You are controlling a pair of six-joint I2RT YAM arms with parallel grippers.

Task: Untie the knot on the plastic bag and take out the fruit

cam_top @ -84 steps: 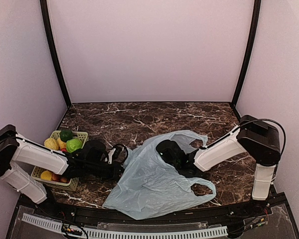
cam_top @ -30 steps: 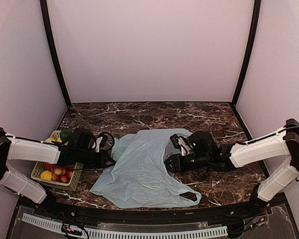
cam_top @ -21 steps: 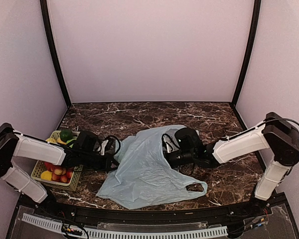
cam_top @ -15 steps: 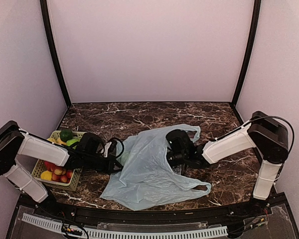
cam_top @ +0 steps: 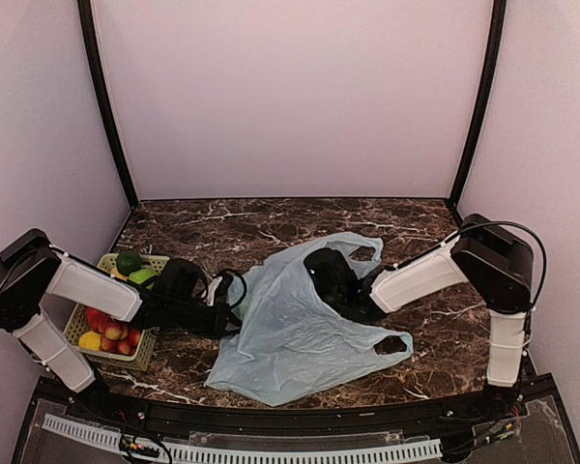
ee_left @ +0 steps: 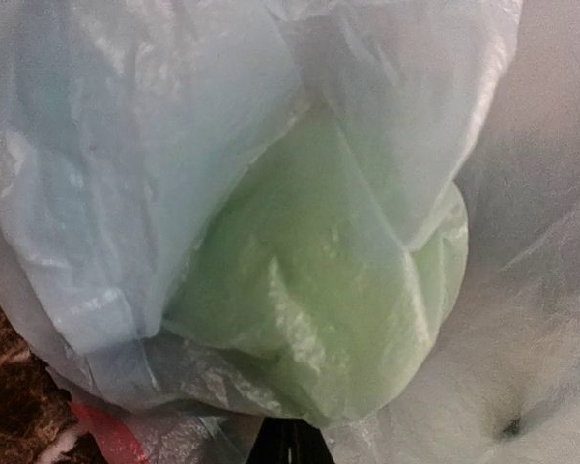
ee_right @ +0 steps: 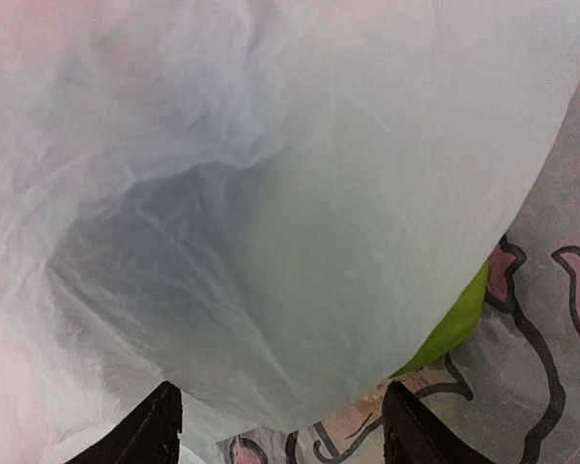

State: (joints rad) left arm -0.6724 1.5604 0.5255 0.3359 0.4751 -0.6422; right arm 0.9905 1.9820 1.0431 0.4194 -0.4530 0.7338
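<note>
The pale blue-green plastic bag [cam_top: 290, 338] lies crumpled mid-table, its two loop handles [cam_top: 362, 253] loose; no knot shows. My left gripper [cam_top: 234, 295] is at the bag's left edge. In the left wrist view its jaws [ee_left: 290, 447] are pressed together under gathered plastic [ee_left: 126, 193], and a green fruit [ee_left: 329, 290] shows through the film, with a red patch [ee_left: 106, 435] beside it. My right gripper [cam_top: 314, 271] is against the bag's upper middle. It is open [ee_right: 285, 406] with bag film [ee_right: 271, 193] spanning the jaws and a strip of green fruit [ee_right: 452, 324] peeking out.
A pale basket [cam_top: 147, 350] stands at the left edge and holds green fruits [cam_top: 128, 261], red apples [cam_top: 99, 317] and a yellow fruit [cam_top: 89, 340]. Black frame posts and pale walls close in the table on three sides.
The bag has been dragged about and now sits a little further right. My right gripper has moved left and back into the bag's upper part. My left gripper has edged right along with the bag.
</note>
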